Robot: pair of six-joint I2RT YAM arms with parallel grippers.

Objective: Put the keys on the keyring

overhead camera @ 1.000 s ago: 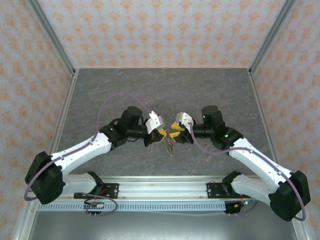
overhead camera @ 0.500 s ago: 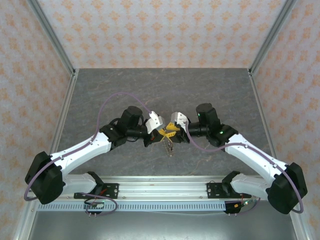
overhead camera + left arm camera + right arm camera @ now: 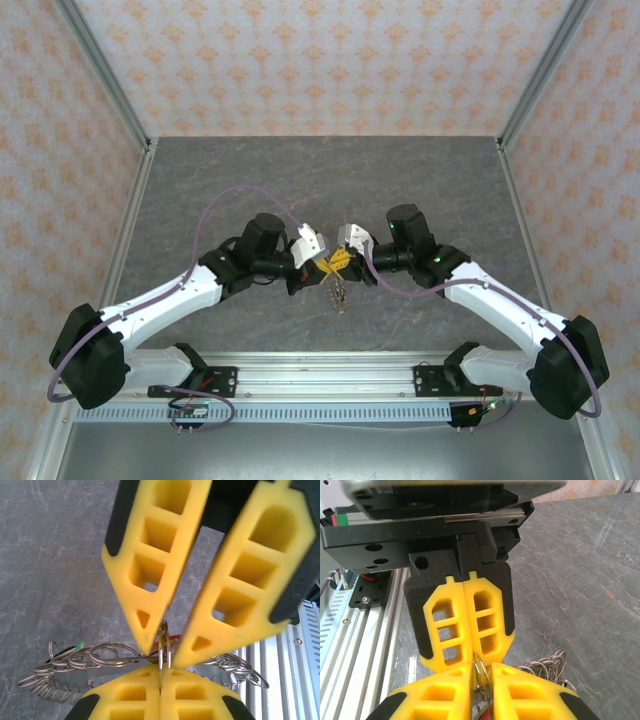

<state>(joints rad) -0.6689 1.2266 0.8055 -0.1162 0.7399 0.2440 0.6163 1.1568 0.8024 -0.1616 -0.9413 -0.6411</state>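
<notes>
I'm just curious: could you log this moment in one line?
left gripper: shut on keyring | right gripper: closing on keyring

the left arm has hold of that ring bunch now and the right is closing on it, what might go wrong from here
1. The left fingers pinch the keyring by their very tips and the right fingers are closing on it at nearly the same spot; a small pull apart may let it slip out or twist.
2. The fingertips nearly touch, so further closing in may make them collide.
3. The loose loops trail sideways by a green key and could snag.

keyring (image 3: 107, 655): shiny metal | end effector fingers (image 3: 235, 595): matt yel. plastic | table (image 3: 45, 555): matt
</notes>
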